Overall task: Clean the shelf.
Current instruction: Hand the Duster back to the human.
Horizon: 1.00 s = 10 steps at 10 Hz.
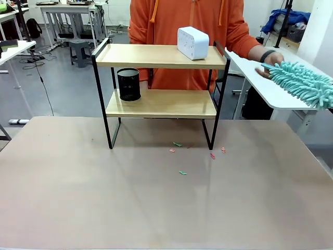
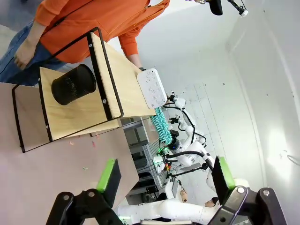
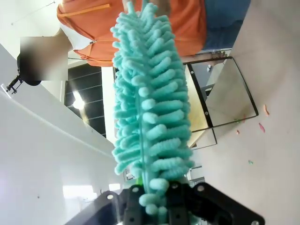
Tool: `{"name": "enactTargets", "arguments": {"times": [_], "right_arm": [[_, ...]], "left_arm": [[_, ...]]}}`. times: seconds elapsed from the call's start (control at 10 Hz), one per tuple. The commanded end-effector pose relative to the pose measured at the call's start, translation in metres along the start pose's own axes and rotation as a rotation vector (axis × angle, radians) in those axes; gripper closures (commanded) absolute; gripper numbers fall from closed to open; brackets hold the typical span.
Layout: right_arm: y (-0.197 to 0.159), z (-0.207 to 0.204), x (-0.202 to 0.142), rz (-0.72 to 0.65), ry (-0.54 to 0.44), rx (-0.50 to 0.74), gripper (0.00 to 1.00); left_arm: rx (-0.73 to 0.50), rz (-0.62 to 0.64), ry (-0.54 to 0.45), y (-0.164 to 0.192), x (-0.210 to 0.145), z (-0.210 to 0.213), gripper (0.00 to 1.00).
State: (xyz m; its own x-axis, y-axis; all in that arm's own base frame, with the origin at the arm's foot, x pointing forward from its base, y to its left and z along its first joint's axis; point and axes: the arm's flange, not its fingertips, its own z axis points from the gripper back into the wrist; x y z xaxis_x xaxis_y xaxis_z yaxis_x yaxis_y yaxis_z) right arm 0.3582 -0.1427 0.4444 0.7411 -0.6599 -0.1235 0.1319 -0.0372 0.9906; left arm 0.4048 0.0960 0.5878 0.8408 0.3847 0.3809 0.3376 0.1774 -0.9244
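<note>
The shelf [image 1: 156, 56] stands mid-table, two light wooden boards in a black frame; it also appears in the left wrist view [image 2: 112, 70] and the right wrist view [image 3: 206, 115]. A white box [image 1: 193, 42] sits on its top board and a black mesh cup [image 1: 128, 84] on the lower one. A fluffy teal duster [image 1: 302, 83] comes in from the right edge, right of the shelf. My right gripper [image 3: 157, 201] is shut on the duster [image 3: 152, 93] at its base. The person's hand [image 1: 270, 58] touches its tip. My left gripper [image 2: 166, 180] is open, empty, well back from the shelf.
Small coloured scraps [image 1: 182, 172] lie on the brown table [image 1: 78, 198] in front of the shelf's legs. A person in orange [image 1: 171, 15] stands behind the shelf. A white side table [image 1: 255, 78] lies under the duster at the right.
</note>
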Motion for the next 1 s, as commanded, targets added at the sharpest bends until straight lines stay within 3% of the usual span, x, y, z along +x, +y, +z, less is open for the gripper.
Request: {"name": "enactTargets", "arguments": {"times": [0.0,0.4,0.5,0.6,0.7,0.8,0.9], "right_arm": [[0.0039,-0.0008,-0.0013,0.014,0.005,0.013,1.0],[0.0039,-0.0008,-0.0013,0.014,0.005,0.013,1.0],[0.0002,-0.0026,-0.001,0.001,0.008,0.0,0.73],[0.0011,-0.0031,-0.0019,0.003,0.02,0.001,0.3],[0.0014,-0.0033,-0.0022,0.005,0.022,0.001,0.18],[0.0016,-0.004,-0.0029,0.008,0.024,0.001,0.0],[0.0003,-0.004,-0.0034,0.007,0.03,0.003,0.0]], "left_arm": [[-0.003,-0.005,0.003,-0.0029,-0.0023,-0.0008,0.0],[-0.003,-0.005,0.003,-0.0029,-0.0023,-0.0008,0.0],[-0.003,-0.005,0.003,-0.0029,-0.0023,-0.0008,0.0],[-0.003,-0.005,0.003,-0.0029,-0.0023,-0.0008,0.0],[-0.003,-0.005,0.003,-0.0029,-0.0023,-0.0008,0.0],[-0.003,-0.005,0.003,-0.0029,-0.0023,-0.0008,0.0],[-0.003,-0.005,0.003,-0.0029,-0.0023,-0.0008,0.0]]}}
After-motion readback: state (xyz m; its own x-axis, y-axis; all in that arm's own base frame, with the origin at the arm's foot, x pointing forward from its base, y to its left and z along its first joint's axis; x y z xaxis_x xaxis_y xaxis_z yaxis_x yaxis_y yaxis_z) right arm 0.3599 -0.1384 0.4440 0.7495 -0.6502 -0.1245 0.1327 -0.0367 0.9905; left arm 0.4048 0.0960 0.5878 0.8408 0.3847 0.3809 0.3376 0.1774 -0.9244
